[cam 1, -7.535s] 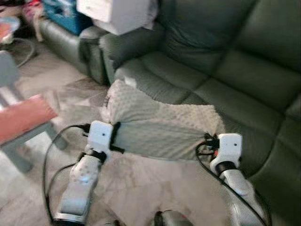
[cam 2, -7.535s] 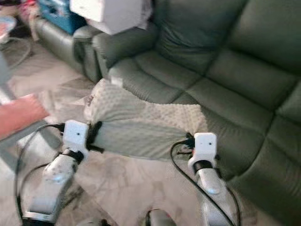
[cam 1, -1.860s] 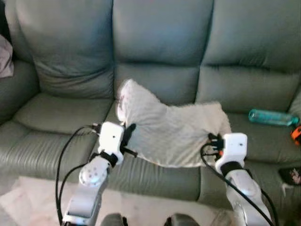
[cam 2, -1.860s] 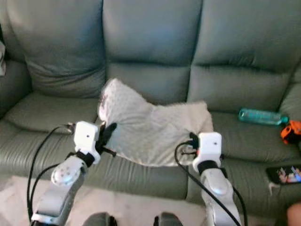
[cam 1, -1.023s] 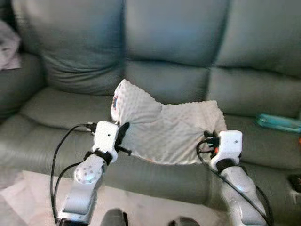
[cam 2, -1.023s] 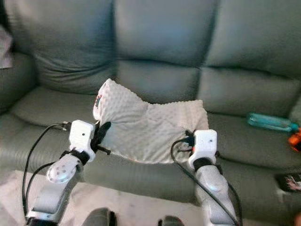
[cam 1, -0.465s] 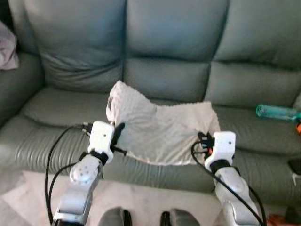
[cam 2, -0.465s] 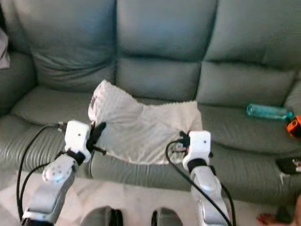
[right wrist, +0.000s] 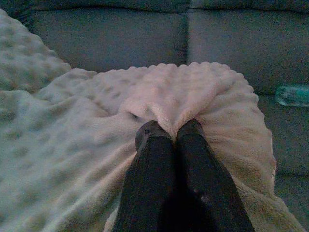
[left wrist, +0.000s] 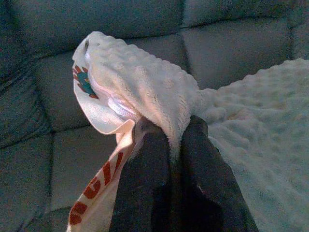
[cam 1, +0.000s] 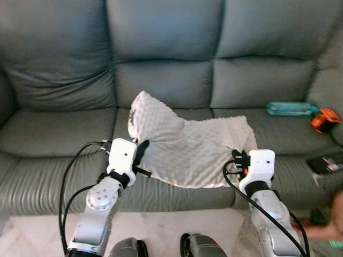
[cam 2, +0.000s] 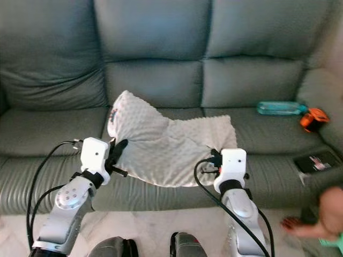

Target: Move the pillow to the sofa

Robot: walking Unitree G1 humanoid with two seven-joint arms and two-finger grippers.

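Pillow (cam 1: 187, 144) now held up in front of middle seat of sofa (cam 1: 59, 128), after nearing from off to one side seconds ago; not yet ready for lowering, judging by position. Left gripper (left wrist: 171, 133) pinched tight on left corner, right gripper (right wrist: 170, 130) clamped on right edge. Red-lettered tag (left wrist: 99, 181) hanging near, unreadable.

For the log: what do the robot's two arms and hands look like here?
Both arms are silver metal with round joints, each ending in a white boxy wrist block. Loose black cables loop from each block along the forearm. The left hand and right hand each have two long black fingers with rounded tips. Small red-orange detail sits beside the right wrist block.
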